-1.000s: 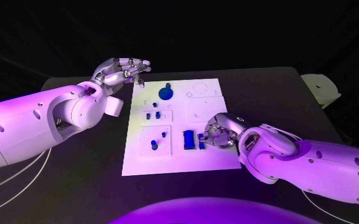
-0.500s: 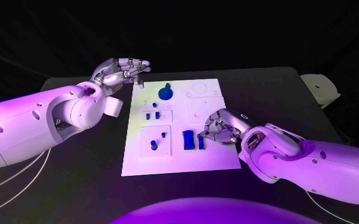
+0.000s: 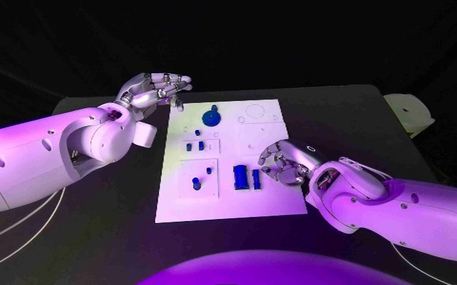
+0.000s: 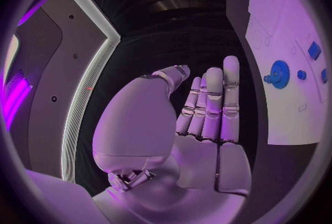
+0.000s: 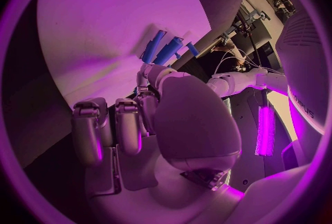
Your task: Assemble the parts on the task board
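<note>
The white task board [image 3: 267, 133] lies in the middle of the table. On it are a blue gear [image 3: 210, 117], several small blue parts [image 3: 194, 146] and, near its front, a wide blue block [image 3: 240, 177] with a narrow blue block [image 3: 255, 178] beside it. My right hand [image 3: 278, 163] hovers just right of the narrow block, fingers curled in and holding nothing. In the right wrist view the two blocks [image 5: 161, 48] lie just beyond its thumb. My left hand [image 3: 157, 88] is at the board's far left corner, fingers [image 4: 211, 103] straight and empty, with the gear [image 4: 279, 74] off to its side.
The black table [image 3: 352, 126] has bare room to the right of the board. A pale object [image 3: 407, 112] stands at the table's far right corner. Thin cables [image 3: 28, 222] hang by my left arm.
My right hand has drawn back from the narrow blue block, slightly to the right, so the whole block now shows. The left hand has not moved.
</note>
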{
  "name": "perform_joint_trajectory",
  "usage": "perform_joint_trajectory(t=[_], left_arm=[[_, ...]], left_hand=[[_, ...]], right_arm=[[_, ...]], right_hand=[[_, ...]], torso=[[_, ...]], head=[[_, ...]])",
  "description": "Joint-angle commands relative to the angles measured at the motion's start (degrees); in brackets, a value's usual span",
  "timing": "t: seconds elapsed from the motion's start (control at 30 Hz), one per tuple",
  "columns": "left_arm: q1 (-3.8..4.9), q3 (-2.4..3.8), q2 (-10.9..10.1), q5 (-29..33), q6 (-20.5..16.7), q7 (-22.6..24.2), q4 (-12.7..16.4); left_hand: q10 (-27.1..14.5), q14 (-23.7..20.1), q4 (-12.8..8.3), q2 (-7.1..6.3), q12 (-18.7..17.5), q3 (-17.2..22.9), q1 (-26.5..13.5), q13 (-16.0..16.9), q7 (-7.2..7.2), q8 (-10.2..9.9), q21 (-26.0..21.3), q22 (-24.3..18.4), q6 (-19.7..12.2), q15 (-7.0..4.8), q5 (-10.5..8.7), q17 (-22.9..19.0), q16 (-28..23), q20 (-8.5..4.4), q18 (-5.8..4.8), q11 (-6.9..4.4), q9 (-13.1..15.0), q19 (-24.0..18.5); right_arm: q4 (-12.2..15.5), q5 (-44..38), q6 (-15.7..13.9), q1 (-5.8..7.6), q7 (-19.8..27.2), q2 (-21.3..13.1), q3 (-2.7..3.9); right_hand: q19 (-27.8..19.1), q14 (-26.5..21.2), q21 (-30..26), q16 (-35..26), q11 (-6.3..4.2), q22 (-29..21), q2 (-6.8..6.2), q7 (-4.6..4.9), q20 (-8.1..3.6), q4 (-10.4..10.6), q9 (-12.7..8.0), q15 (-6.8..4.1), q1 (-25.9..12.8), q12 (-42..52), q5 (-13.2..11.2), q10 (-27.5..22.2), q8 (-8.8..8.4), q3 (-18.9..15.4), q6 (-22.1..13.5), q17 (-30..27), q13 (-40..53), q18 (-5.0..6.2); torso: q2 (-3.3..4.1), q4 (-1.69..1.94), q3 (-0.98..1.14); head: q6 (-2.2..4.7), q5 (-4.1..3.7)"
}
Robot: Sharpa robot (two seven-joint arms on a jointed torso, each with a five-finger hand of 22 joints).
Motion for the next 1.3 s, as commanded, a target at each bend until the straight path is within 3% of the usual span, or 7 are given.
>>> perform_joint_trajectory(t=[0.03,0.37,0.97,1.1,1.17,1.2,1.3], left_arm=[[0.05,0.04,0.0,0.0,0.8,0.4,0.1],[0.05,0.04,0.0,0.0,0.7,0.4,0.1],[0.05,0.04,0.1,0.0,0.7,0.3,0.1],[0.05,0.04,0.1,0.0,0.7,0.3,0.1],[0.05,0.04,0.0,0.0,0.7,0.3,0.1],[0.05,0.04,0.0,0.0,0.7,0.3,0.1],[0.05,0.04,0.0,0.0,0.7,0.3,0.1]], left_hand=[[-0.3,-0.4,-0.1,0.1,0.1,0.3,-0.5,0.0,0.58,0.2,-0.4,-0.1,-0.2,-0.05,0.19,0.0,0.3,0.28,0.87,-0.1,0.0,0.0],[-0.3,-0.4,-0.1,0.1,0.1,0.3,-0.5,0.0,0.58,0.2,-0.4,-0.1,-0.2,-0.05,0.19,0.0,0.3,0.28,0.87,-0.1,0.0,0.0],[-0.4,-0.5,-0.1,0.11,0.3,0.4,-0.5,0.0,0.59,0.3,-0.4,-0.1,-0.2,-0.05,0.19,-0.1,0.4,0.29,0.87,-0.09,-0.1,0.0],[-0.4,-0.5,-0.1,0.11,0.3,0.4,-0.5,0.0,0.59,0.3,-0.4,-0.1,-0.2,-0.05,0.19,-0.1,0.4,0.29,0.87,-0.09,-0.1,0.0],[-0.4,-0.5,-0.1,0.11,0.3,0.4,-0.5,0.0,0.59,0.3,-0.4,-0.1,-0.2,-0.05,0.19,-0.1,0.4,0.29,0.87,-0.09,-0.1,0.0],[-0.4,-0.5,-0.1,0.11,0.3,0.4,-0.5,0.0,0.59,0.3,-0.4,-0.1,-0.2,-0.05,0.19,-0.1,0.4,0.29,0.87,-0.09,-0.1,0.0],[-0.4,-0.5,-0.1,0.11,0.3,0.4,-0.5,0.0,0.59,0.3,-0.4,-0.1,-0.2,-0.05,0.19,-0.1,0.4,0.29,0.87,-0.09,-0.1,0.0]], right_arm=[[0.2,-0.2,2.8,-0.11,2.4,0.0,-0.01],[0.1,0.4,3.8,-0.2,2.6,0.1,-0.01],[-1.5,0.7,6.2,-0.46,2.2,1.5,-0.03],[-1.6,0.2,5.0,-0.52,1.1,1.7,-0.03],[-1.6,-0.5,3.5,-0.54,0.3,1.7,-0.03],[-1.6,-0.8,2.6,-0.54,-0.2,1.8,-0.03],[-1.6,-1.4,0.8,-0.56,-0.9,1.8,-0.03]], right_hand=[[6.0,5.2,0.3,-0.1,0.59,15.1,0.5,0.54,0.5,-1.4,-0.6,0.4,-0.1,0.3,1.4,0.0,-0.64,2.2,0.2,11.1,7.8,-0.82],[6.0,5.2,0.3,0.0,0.63,15.1,0.63,0.53,0.58,-2.6,-1.0,0.45,-1.7,0.5,1.8,0.1,-0.84,4.0,1.1,11.2,7.7,-0.82],[6.0,5.2,0.3,0.0,0.4,15.1,0.38,0.18,0.54,-3.1,-1.0,0.32,-3.9,0.6,0.9,0.3,-0.58,4.2,2.0,11.3,7.8,-0.82],[6.0,5.2,0.3,0.1,0.04,15.1,-0.06,-0.28,0.34,-3.1,-1.2,0.07,-6.7,0.7,-5.1,0.3,-0.52,3.3,2.4,11.4,7.7,-0.82],[6.0,5.2,0.3,0.0,0.04,15.1,-0.7,-0.29,0.33,-2.4,-1.6,0.1,-8.3,0.5,-8.8,0.3,-0.78,2.4,2.4,11.3,7.7,-0.82],[6.0,5.2,0.3,0.0,0.23,15.1,-1.74,-0.06,0.4,-1.6,-1.8,0.26,-9.8,0.2,-10.3,0.1,-1.08,1.1,2.0,11.2,7.5,-0.82],[6.0,5.2,0.3,-0.1,0.66,15.1,-2.95,0.44,0.6,-0.7,-2.3,0.57,-11.3,-1.0,-11.9,-0.6,-1.91,-0.5,0.8,11.1,6.9,-0.82]], torso=[[-0.01,-0.03,0.01],[-0.02,-0.05,0.02],[0.0,-0.1,0.07],[-0.01,-0.08,0.06],[0.0,-0.07,0.05],[-0.02,-0.05,0.04],[-0.02,-0.01,0.04]], head=[[-0.02,0.08],[-0.03,0.14],[-0.17,0.18],[-0.18,0.14],[-0.17,0.11],[-0.14,0.09],[-0.12,0.08]])
